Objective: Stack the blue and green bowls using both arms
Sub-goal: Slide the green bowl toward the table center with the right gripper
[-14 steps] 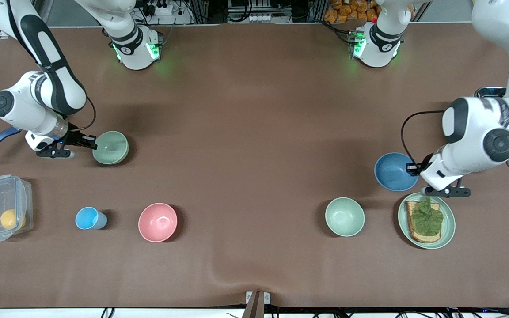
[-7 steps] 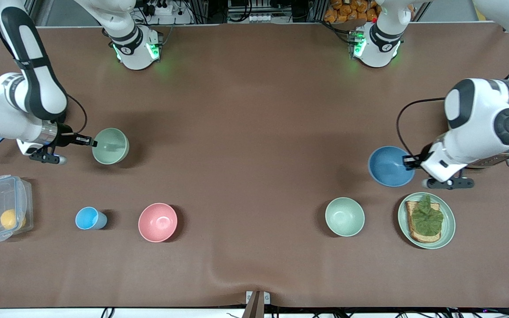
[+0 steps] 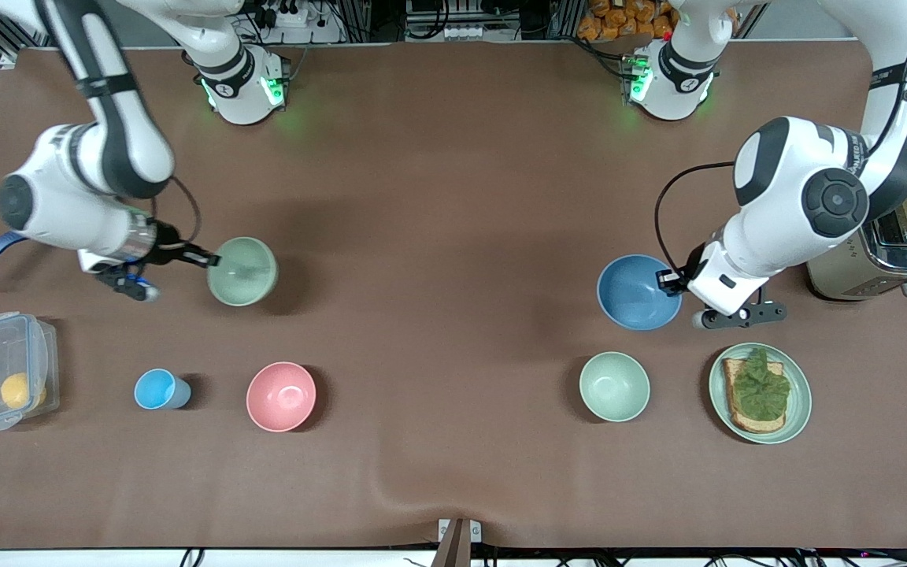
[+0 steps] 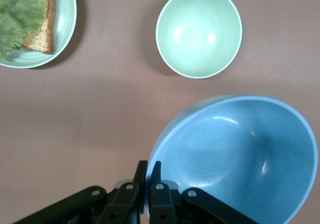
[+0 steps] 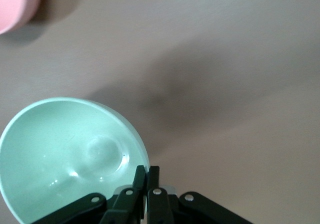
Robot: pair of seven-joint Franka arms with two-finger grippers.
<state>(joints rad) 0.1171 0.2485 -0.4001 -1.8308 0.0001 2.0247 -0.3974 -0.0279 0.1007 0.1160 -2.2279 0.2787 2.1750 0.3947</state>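
The blue bowl [image 3: 638, 291] hangs tilted in the air toward the left arm's end of the table. My left gripper [image 3: 668, 282] is shut on its rim. In the left wrist view the bowl [image 4: 240, 159] fills the corner and the left gripper [image 4: 149, 166] pinches its edge. The sage-green bowl [image 3: 242, 272] is held above the table toward the right arm's end. My right gripper [image 3: 209, 260] is shut on its rim. The right wrist view shows the bowl [image 5: 65, 159], the right gripper [image 5: 146, 171] and the bowl's shadow on the table.
A paler mint bowl [image 3: 614, 386] and a green plate [image 3: 798, 405] with toast and lettuce lie nearer the front camera than the blue bowl. A pink bowl [image 3: 281, 396], a light-blue cup [image 3: 158, 389] and a clear box [image 3: 5, 370] lie nearer than the green bowl. A toaster [image 3: 898, 244] stands at the left arm's end.
Both arms have carried their bowls toward the middle of the table. The green bowl and the blue bowl have each moved inward while still gripped by the rim.
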